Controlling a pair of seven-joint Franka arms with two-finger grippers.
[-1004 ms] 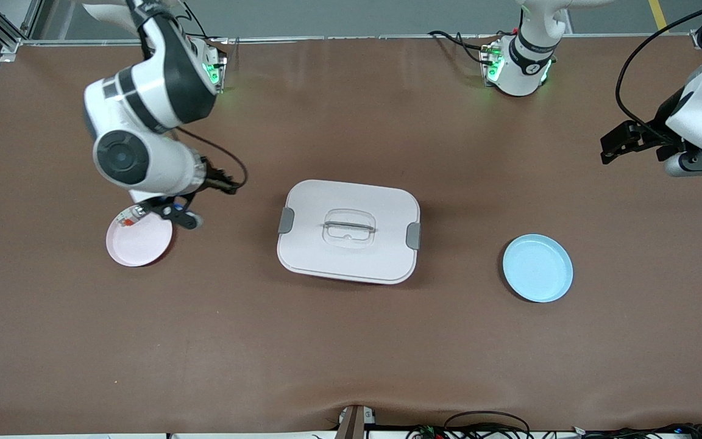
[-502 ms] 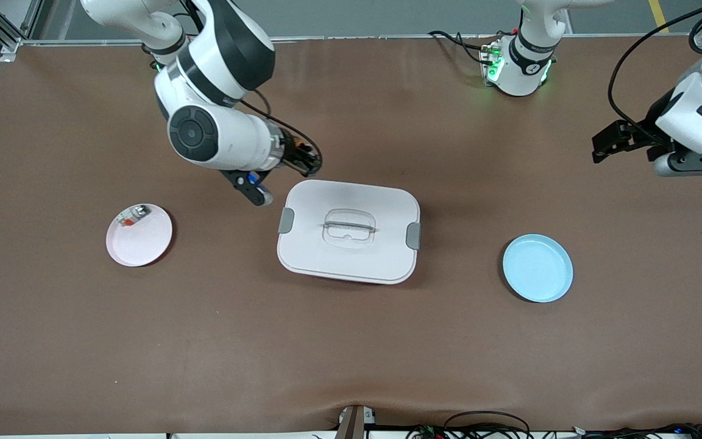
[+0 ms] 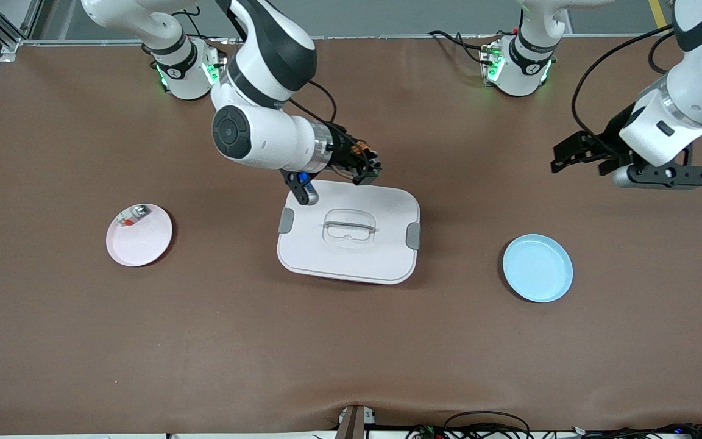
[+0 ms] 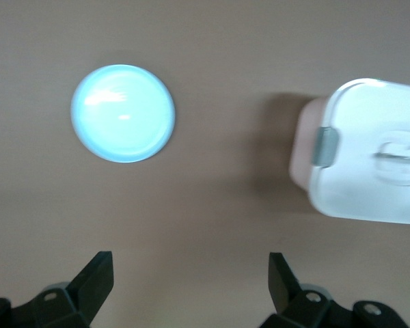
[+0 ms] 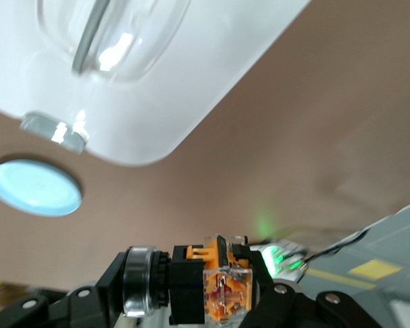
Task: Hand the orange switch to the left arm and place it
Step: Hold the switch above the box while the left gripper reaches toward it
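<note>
Jaws: right gripper (image 3: 368, 172) clamped on orange switch (image 5: 215, 287), centre frame over box (image 3: 348, 231) upper edge; left gripper (image 3: 561, 160) apart, upper right, over bare table. Risk: low carry clips lid; misaligned handover drops switch.

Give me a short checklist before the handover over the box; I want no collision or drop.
1. Grip: right gripper shut on the orange switch, seen in the right wrist view. ok.
2. Receiver ready: left gripper open, nothing between its fingers. ok.
3. Clearance over the box: right gripper is above the box's edge nearest the robot bases; its height above the lid cannot be judged. cannot tell.
4. Grippers meeting: left gripper is over bare table toward the left arm's end, well apart from the right gripper. not ok yet.
5. Drop-off: blue plate holds nothing. ok.
</note>
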